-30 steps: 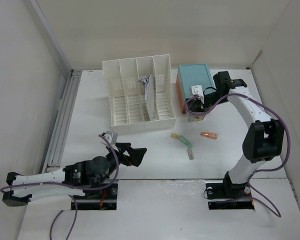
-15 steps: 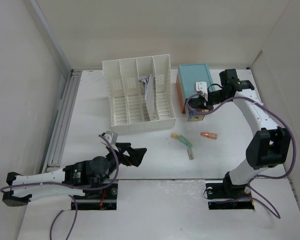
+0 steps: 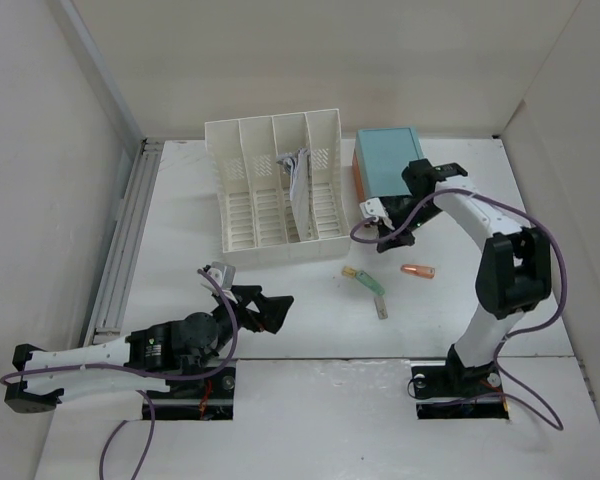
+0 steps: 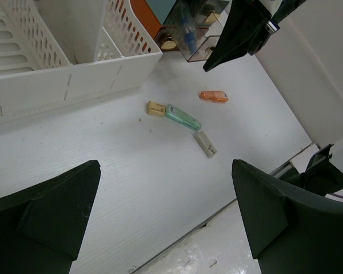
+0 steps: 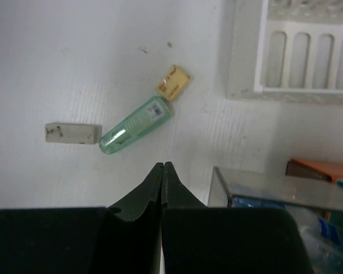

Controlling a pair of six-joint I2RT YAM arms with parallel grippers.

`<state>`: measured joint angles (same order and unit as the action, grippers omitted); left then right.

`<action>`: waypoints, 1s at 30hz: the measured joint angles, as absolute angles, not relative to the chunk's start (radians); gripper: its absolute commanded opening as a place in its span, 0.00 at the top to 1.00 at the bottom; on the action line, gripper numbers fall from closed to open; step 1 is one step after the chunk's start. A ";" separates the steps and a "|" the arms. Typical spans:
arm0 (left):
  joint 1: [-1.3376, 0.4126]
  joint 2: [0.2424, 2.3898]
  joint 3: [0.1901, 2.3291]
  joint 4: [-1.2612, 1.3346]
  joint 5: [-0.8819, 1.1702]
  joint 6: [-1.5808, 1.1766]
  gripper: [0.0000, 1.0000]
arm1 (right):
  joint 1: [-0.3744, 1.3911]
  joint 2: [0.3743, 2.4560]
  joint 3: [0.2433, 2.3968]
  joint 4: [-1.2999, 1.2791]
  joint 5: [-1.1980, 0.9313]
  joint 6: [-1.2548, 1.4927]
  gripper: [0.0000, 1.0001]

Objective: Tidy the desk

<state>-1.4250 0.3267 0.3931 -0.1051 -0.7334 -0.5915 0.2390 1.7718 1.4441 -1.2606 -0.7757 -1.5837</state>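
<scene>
The white desk carries a small yellow piece, a green tube, a white eraser and an orange item in a loose cluster at its middle right. My right gripper is shut on nothing and hovers low just in front of the teal box. In the right wrist view, the right gripper points at the green tube, with the eraser to the left. My left gripper is open above the near desk, apart from everything.
A white slotted file rack stands at the back centre with papers in one slot. A clear drawer holding small items sticks out of the teal box beside my right gripper. Side walls enclose the desk.
My right gripper has swung from the teal box's front right corner down and left, to just in front of the pulled-out drawer. The left arm has not moved.
</scene>
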 measured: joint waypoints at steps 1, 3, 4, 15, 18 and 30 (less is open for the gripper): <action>-1.425 0.327 0.393 -0.105 -0.734 -0.591 0.01 | 0.234 1.758 1.428 -1.235 -0.758 -1.565 1.00; -1.425 0.324 0.393 -0.105 -0.733 -0.591 0.01 | 0.226 1.715 1.385 -1.164 -0.720 -1.498 1.00; -1.425 0.323 0.393 -0.105 -0.733 -0.591 0.01 | 0.224 1.694 1.364 -1.132 -0.698 -1.467 1.00; -1.425 0.310 0.393 -0.102 -0.730 -0.587 0.01 | 0.223 1.617 1.250 -0.745 -0.466 -1.119 1.00; -1.425 0.303 0.393 -0.102 -0.730 -0.588 0.01 | 0.223 1.639 1.259 -0.667 -0.435 -1.067 1.00; -1.425 0.361 0.374 -0.047 -0.725 -0.626 0.27 | 0.228 1.729 1.301 -0.553 -0.352 -0.940 0.98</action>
